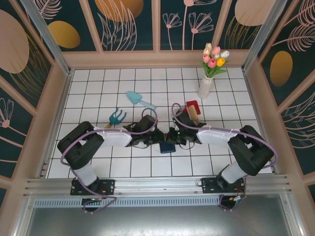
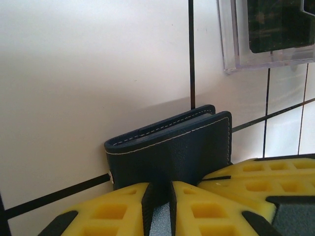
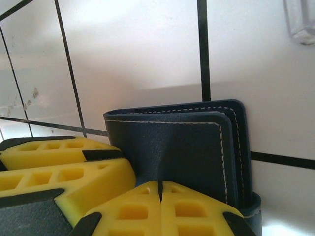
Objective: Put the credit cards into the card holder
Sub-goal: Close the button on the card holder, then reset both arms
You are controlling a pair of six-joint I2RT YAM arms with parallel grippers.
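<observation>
Clamping with the left claw (image 1: 155, 138), just left of centre in the top view, ribbed yellow pads (image 2: 118, 209) narrowed onto the near edge of the holder (image 1: 167, 147). Pinning it between both claws, just below centre: folded, navy, grained like leather, pale stitching round soft corners, long side running across both wrist views; flat or tipped up, hard telling. Clamping likewise with the right claw (image 1: 175, 134), pads all but meeting on a flap. Finding no loose cards; up and right of centre, nearer the right claw: other things, red and tan, by a clear hard rack (image 2: 230, 44) holding something dark. Probably needing the flaps pulled apart sideways first.
</observation>
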